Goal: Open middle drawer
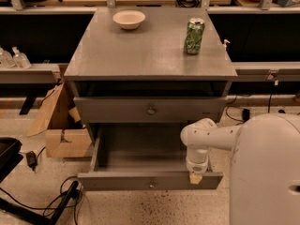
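Note:
The grey cabinet (150, 55) has the top drawer (117, 110), a wide flat grey front with a small round metal knob (151, 110), under a dark slot below the top. Below it the middle drawer (140, 181) is pulled far out, and its inside looks bare. My white arm (202, 134) bends down from the right over that drawer's front right corner. My gripper (195, 177) points down there, at the top of the middle drawer's front wall. It is to the right of the middle drawer's knob and apart from it.
A white bowl (129, 18) and a green can (194, 35) stand on the cabinet top. An open cardboard box (63, 135) sits on the floor to the left. Cables (56, 198) and a black base lie at the front left. My white body (265, 172) fills the right.

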Available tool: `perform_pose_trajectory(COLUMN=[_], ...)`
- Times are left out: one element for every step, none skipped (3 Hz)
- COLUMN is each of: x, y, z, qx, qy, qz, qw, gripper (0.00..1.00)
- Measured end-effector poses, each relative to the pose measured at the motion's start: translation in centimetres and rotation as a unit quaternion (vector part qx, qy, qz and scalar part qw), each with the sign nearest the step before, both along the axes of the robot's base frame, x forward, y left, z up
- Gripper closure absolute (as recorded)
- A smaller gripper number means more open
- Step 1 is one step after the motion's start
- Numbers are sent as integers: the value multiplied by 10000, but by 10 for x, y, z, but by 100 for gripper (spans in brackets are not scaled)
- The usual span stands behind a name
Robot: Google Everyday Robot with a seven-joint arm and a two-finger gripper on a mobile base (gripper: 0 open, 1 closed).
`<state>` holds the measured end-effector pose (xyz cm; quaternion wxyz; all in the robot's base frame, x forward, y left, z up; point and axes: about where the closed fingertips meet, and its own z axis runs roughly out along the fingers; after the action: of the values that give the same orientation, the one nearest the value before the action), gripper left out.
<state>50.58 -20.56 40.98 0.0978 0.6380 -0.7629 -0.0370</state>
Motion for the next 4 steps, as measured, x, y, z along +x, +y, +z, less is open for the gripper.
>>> perform_pose_trajectory(x=[0,-1,1,11], y=[0,0,-4,-6], z=[0,-1,14,45], qx=[0,-2,55,-71], qy=[0,18,-75,-193], qz=[0,0,72,90], qw=[10000,10000,9999,9997], gripper=[16,0,0,16])
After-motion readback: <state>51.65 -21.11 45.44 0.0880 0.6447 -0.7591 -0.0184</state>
